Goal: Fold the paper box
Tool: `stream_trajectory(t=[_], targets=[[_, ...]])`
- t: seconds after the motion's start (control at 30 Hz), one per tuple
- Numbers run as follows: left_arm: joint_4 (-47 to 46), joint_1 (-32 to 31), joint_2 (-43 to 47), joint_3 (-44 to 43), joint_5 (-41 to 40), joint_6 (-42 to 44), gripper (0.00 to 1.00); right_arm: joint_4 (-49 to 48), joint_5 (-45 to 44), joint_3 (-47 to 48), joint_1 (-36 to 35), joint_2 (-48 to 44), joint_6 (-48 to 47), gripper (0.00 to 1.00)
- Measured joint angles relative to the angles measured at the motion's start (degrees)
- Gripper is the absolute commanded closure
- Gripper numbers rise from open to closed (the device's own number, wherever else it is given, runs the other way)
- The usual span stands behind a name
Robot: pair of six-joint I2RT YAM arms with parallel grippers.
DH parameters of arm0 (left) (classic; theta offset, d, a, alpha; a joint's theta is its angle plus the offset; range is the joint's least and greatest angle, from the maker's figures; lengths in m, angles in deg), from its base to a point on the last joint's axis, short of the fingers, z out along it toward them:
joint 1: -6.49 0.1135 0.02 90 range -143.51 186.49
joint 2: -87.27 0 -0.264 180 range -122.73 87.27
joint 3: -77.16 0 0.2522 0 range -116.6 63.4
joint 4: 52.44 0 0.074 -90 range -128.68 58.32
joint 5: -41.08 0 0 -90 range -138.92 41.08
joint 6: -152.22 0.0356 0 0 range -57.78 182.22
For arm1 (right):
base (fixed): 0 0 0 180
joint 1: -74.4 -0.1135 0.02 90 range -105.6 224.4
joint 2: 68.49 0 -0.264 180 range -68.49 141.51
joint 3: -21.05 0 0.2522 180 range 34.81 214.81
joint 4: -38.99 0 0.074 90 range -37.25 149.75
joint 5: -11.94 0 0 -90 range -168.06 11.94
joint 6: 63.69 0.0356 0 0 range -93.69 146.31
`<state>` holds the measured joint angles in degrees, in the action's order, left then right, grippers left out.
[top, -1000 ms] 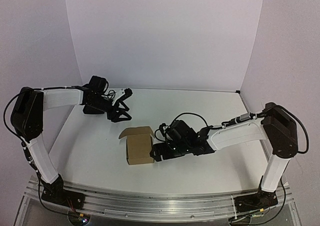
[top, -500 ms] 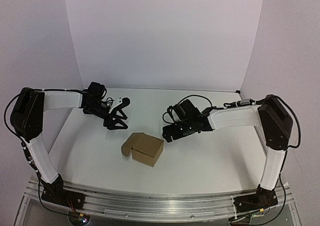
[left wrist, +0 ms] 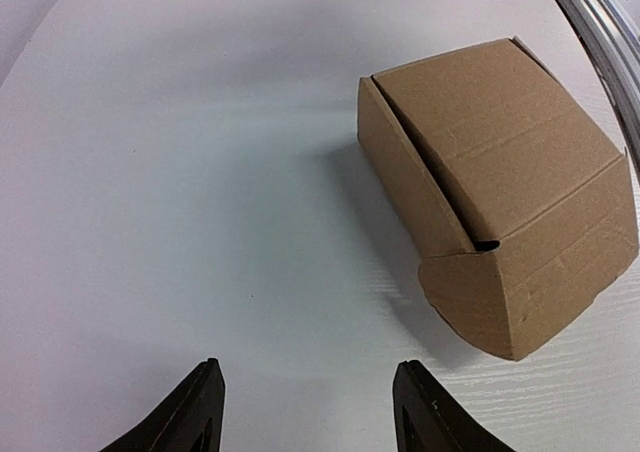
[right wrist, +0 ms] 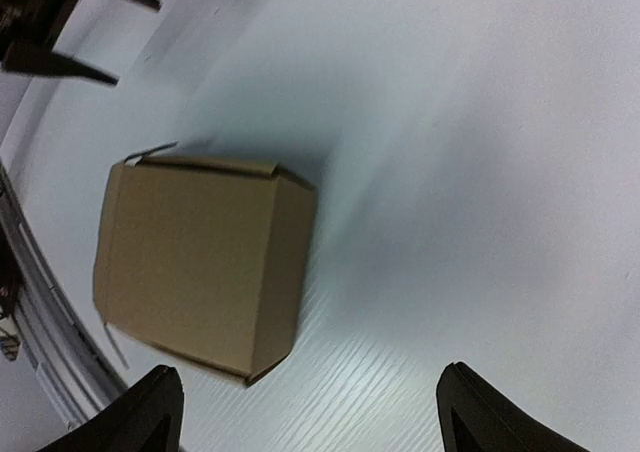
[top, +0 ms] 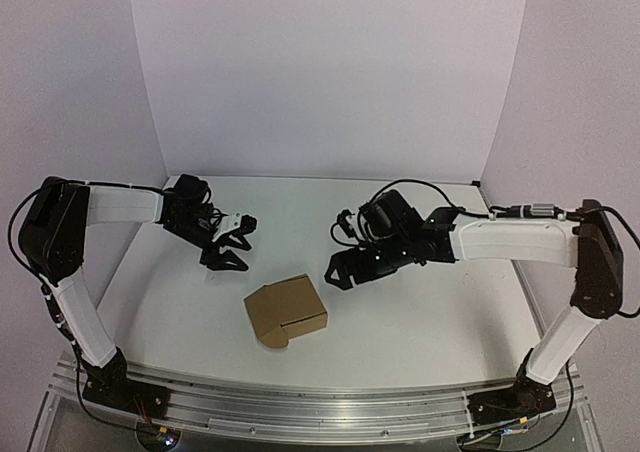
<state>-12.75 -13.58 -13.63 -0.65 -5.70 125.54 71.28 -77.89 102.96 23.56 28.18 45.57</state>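
Paper box sits on the white table toward its near edge, roughly midway between the two arms. It is folded into a small brown cuboid with its lid down. A rounded flap shows at its near corner, and the left wrist view shows a thin dark slit where the lid meets the side. Nothing touches it. Beyond it to the left, the left gripper points toward the box, its fingers spread apart with nothing between them. Beyond it to the right, the right gripper also faces the box, fingers wide apart and empty, clear of the cardboard. Pale walls close off the table at the back
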Motion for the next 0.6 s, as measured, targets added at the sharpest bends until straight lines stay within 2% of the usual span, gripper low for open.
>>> stream_trajectory(t=[0.13,0.3,0.6], targets=[[0.26,-0.01,-1.96,-1.52,-0.33,3.58,0.45,0.41,5.08,-5.82,-3.72,-2.43,7.01,0.15],[1.67,-0.59,-5.05,-2.75,-0.81,9.03,0.45,-1.34,8.99,-7.81,-5.48,2.42,12.25,0.15],[5.11,-4.86,-3.57,4.22,0.84,13.99,0.45,-5.73,7.21,-6.72,-5.35,9.66,14.39,0.15]])
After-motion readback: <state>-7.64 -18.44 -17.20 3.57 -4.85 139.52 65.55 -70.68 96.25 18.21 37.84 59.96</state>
